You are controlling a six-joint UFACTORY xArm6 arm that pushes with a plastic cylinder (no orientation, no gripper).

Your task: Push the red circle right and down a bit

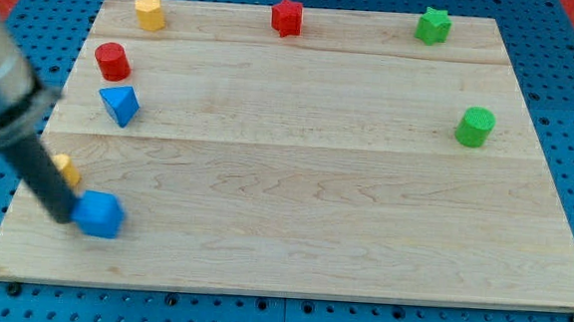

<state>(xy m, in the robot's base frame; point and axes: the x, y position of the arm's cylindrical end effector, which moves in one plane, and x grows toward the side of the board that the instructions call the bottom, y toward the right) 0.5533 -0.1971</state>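
Red circle (112, 61) top-L on board (316, 183), blue triangle (119, 104) just below, my tip (64, 216) btm-L against blue cube (100, 215).

**A robot test bench in a lab**

A pale wooden board (296, 182) lies on a blue metal plate drilled with a regular grid of holes (571, 89), the sort used for mounting equipment. Small coloured toy-like blocks sit scattered on it, and a dark rod (42, 171) reaches in.

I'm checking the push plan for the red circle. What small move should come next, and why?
Probably lift my tip away from the blue block toward the view's top, to the upper-left of the red circle; it now sits far below it, beside the blue cube.
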